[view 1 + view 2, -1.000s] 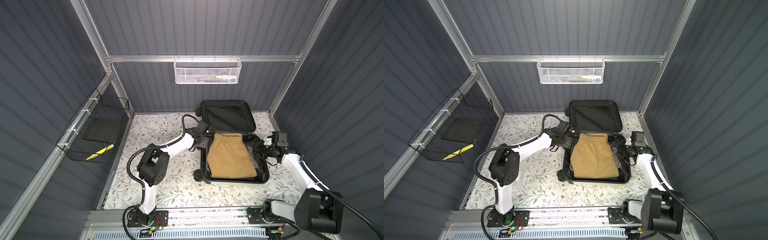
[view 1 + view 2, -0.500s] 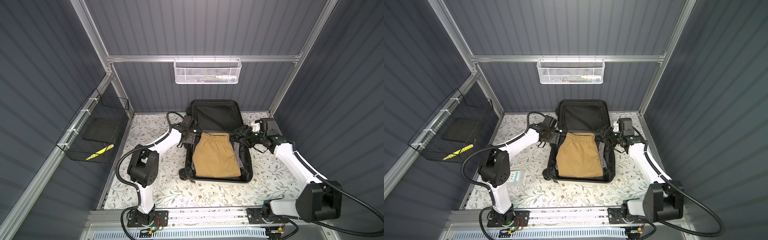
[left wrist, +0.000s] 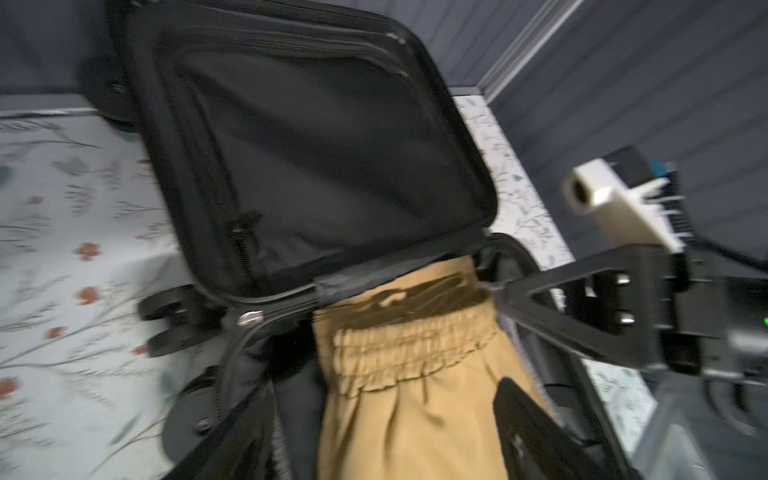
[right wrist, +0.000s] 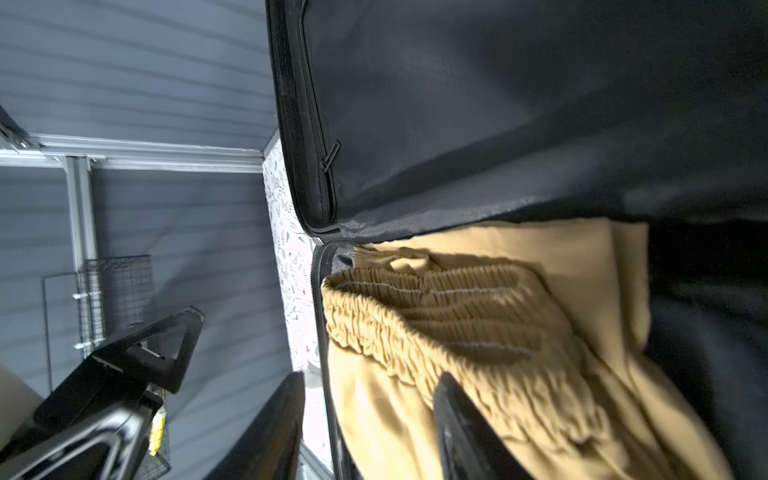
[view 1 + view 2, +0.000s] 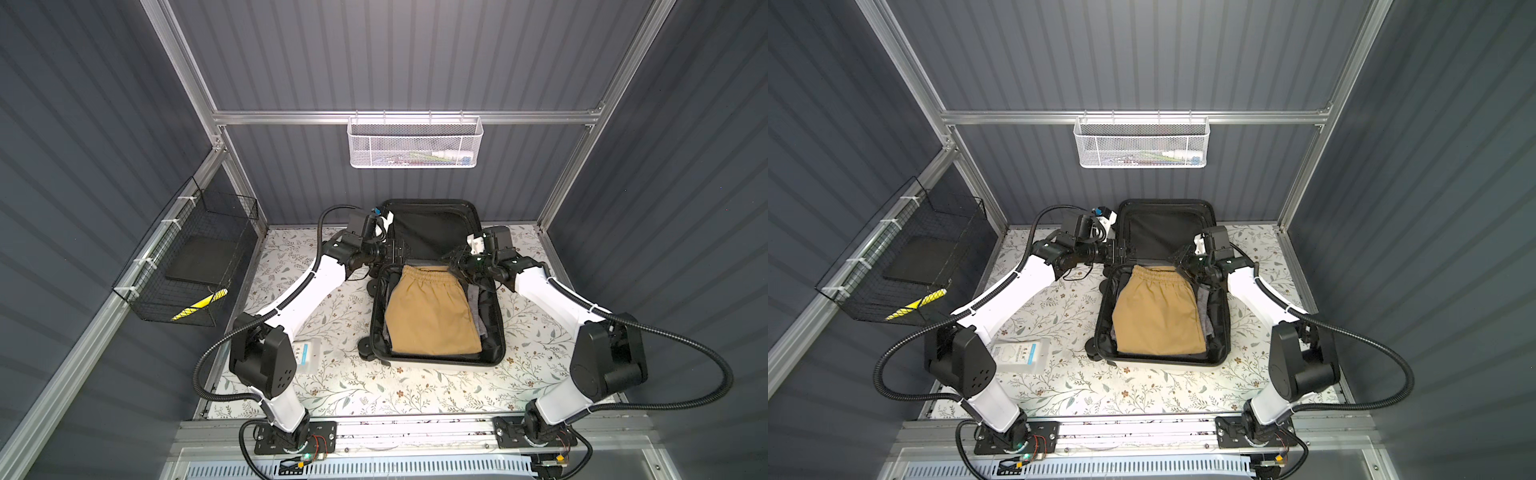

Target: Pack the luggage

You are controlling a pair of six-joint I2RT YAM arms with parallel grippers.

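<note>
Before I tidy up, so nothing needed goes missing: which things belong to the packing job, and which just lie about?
Job: luggage, tan shorts in it.
Lying about, it seems: packet, black basket, white basket.

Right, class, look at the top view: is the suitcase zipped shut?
No, the luggage lies open, with its lid raised and tan shorts lying uncovered in the lower half.

Print on the white packet (image 5: 1022,355) is too small to read.
</note>
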